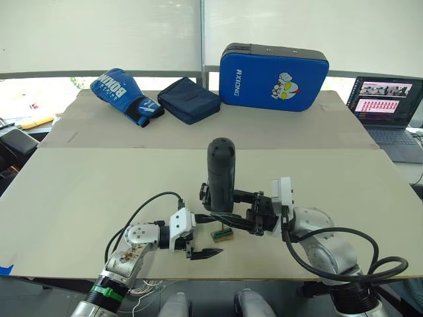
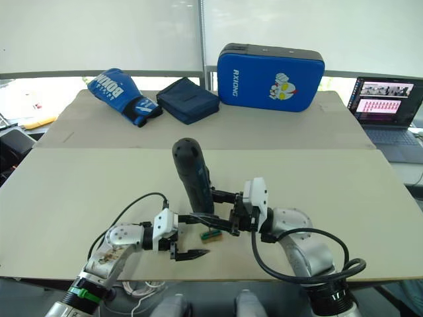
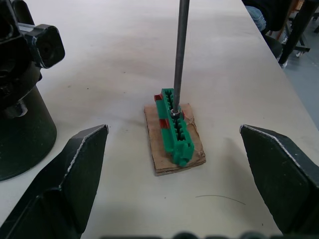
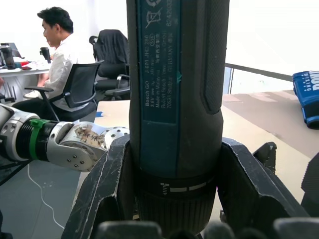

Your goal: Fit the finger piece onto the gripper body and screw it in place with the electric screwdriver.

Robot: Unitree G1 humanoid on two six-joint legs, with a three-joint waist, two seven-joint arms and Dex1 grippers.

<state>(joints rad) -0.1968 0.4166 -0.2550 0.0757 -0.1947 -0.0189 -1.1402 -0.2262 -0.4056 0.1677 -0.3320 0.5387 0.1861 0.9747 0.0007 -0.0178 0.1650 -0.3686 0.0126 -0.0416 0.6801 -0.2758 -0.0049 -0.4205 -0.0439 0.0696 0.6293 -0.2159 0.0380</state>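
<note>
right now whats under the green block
A tan cardboard pad lies under the green block, flat on the table. What the block covers cannot be seen.

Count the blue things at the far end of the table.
3: a boxing glove at the far left, a dark blue pouch just right of it, and a strike pad standing right of the pouch.

Upper left of the frame: a blue boxing glove [image 1: 125,96] beside a navy pouch [image 1: 190,100] — a blue strike pad [image 1: 273,77] upper centre, laptop [image 1: 387,104] far right
</note>
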